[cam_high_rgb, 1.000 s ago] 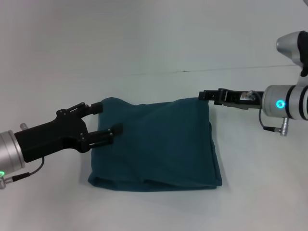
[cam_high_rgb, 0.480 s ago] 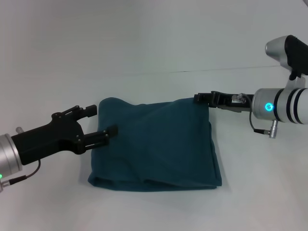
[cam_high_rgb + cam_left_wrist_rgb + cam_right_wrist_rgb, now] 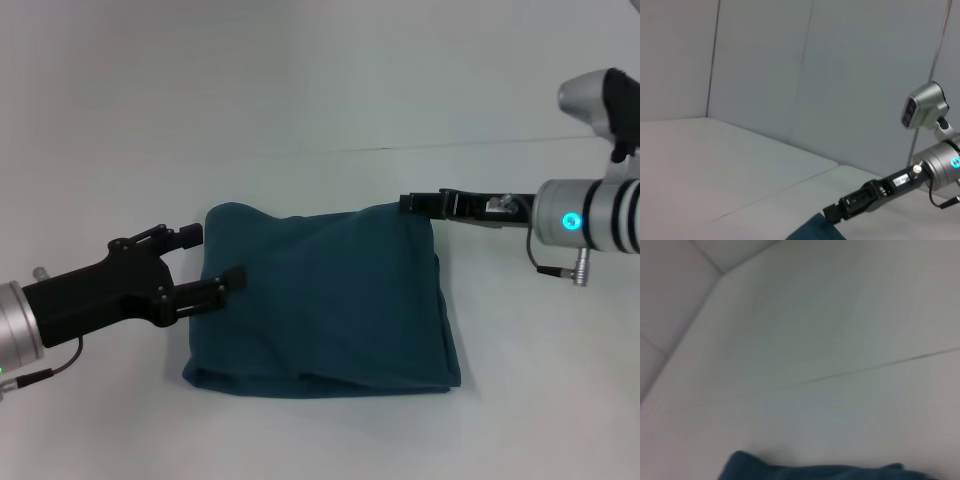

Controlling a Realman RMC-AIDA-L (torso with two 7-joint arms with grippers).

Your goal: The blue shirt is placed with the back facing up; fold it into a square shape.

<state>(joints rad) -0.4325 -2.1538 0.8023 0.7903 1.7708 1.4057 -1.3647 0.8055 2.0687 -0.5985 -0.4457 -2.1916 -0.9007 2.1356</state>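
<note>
The blue shirt (image 3: 325, 308) lies folded on the white table (image 3: 300, 90) as a roughly square bundle, plain side up, only slightly wider than deep, its long axis running left to right across the head view; the near edge is a thick layered fold, the far edge rumpled at the far-left corner; the left gripper (image 3: 212, 257) sits at the shirt's left edge, jaws apart, one finger over the fabric near that edge, the other just off the far-left corner; the right gripper (image 3: 412, 204) reaches in from the right to the far-right corner, touching or just beside it, and whether its jaws are apart or together I cannot tell.
</note>
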